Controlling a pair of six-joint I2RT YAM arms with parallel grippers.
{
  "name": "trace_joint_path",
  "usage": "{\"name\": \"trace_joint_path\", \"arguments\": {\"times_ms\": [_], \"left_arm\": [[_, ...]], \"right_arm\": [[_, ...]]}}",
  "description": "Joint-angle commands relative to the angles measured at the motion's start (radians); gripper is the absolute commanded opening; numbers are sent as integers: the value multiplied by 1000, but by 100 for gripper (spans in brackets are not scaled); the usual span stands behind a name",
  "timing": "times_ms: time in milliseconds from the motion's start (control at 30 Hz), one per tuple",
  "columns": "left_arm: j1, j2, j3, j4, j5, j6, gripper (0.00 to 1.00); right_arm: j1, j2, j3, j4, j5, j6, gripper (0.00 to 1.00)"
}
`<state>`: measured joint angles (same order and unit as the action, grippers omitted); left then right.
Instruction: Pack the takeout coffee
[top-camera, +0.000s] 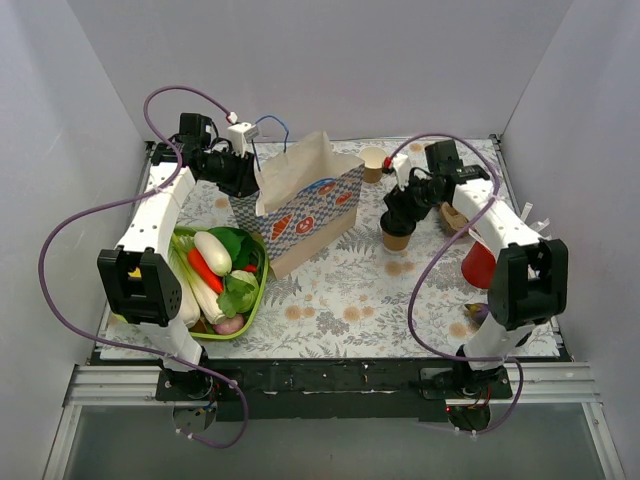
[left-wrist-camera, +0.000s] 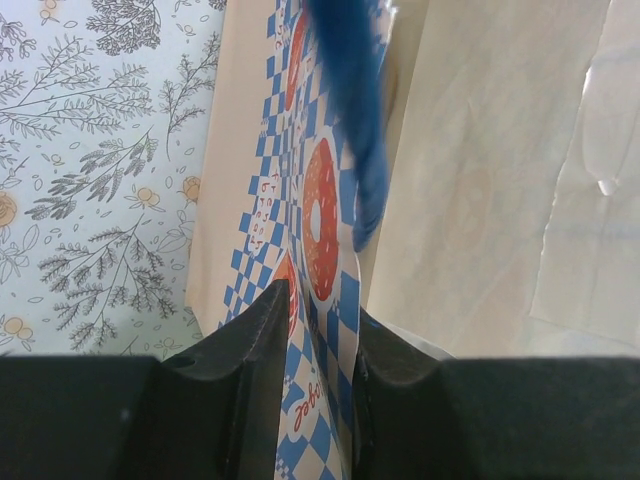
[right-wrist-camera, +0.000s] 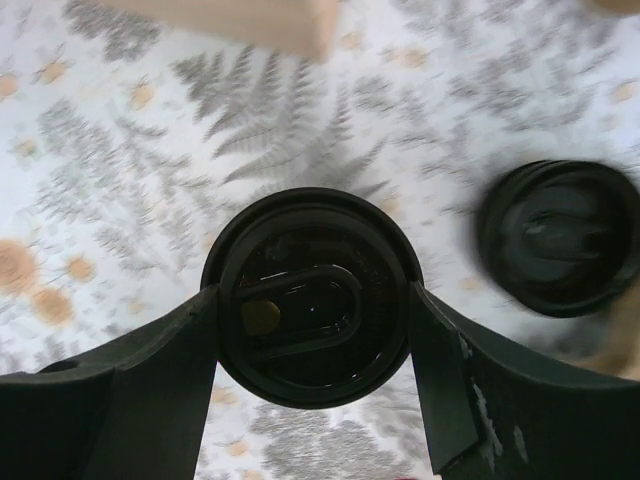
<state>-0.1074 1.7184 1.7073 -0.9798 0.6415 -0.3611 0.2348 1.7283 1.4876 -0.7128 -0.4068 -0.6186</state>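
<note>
**Right claw clasps the lidded coffee; left claw pinches the bag**

The overhead view alone gives the layout. The paper bag (top-camera: 305, 205) stands open at the middle of the tabletop (top-camera: 340, 300). A green basket of vegetables (top-camera: 222, 275) is to its left, and the takeout coffee (top-camera: 397, 238) is just to its right. A lidless tan cup (top-camera: 373, 160) sits behind the coffee, and a red cup (top-camera: 478, 265) is at the right edge, half behind the arm.

The right wrist view shows what the overhead cannot. The coffee's black lid (right-wrist-camera: 312, 295) is seen from straight above, with a finger (right-wrist-camera: 150, 390) tight against its rim on either side. The right claw (top-camera: 400, 212) is spread wide and clasps the cup. I cannot tell whether the cup is standing on the cloth or raised. A second dark round lid (right-wrist-camera: 560, 235) lies to the right, too blurred to tell what it sits on.

The left wrist view shows the left claw (left-wrist-camera: 315, 300) nearly closed, nipping the bag's checked wall between its fingers (left-wrist-camera: 250, 340). A blurred blue bag handle crosses in front. The bag's inside is partly visible in this view and the overhead one.
</note>
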Motion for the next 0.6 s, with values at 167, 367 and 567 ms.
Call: {"name": "trace_joint_path", "arguments": {"times_ms": [167,367,567], "left_arm": [[5,10,9,12,29,-10,24],[3,-2,-12,18,34,-15,24],[3,-9,-29,24,43,-15,25]], "right_arm": [[43,-237,-324,312,-41,244,58],[66,-234,-352,279,-30,295,79],[67,-251,-379,248,-43,296,95]]}}
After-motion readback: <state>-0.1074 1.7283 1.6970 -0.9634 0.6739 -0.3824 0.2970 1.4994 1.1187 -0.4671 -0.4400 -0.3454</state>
